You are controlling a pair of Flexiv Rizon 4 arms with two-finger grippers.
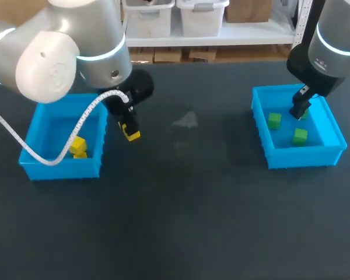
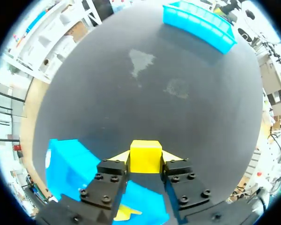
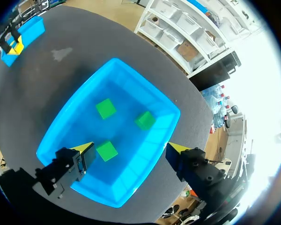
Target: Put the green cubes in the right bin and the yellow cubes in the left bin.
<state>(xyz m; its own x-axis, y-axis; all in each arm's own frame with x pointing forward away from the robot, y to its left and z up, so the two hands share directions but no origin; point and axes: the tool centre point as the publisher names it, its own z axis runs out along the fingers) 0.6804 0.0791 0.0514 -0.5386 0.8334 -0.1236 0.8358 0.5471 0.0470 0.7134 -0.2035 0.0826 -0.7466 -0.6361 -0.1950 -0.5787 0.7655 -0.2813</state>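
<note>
Head view: left tool point(image 1: 129, 129) clamped on a yellow cube point(image 1: 132, 135), hanging just off the left bin point(image 1: 46, 169) at the bin's 3 o'clock, not yet over it; more yellow cubes point(image 1: 78, 146) lie inside. That bin sits at the counter's point(image 1: 175, 221) 9 o'clock, the right bin point(image 1: 303, 156) at 3. Right tool point(image 1: 299, 111) is above the right bin, fingers spread wide, holding nothing. The cube looks light, rigid and maybe slick; its flat opposite faces are the grip spots. Left wrist view confirms both fingers press the cube's sides, which is unclear from the head view. Right wrist view shows three green cubes point(image 3: 144, 120); in the head view the third is mostly behind the tool.
</note>
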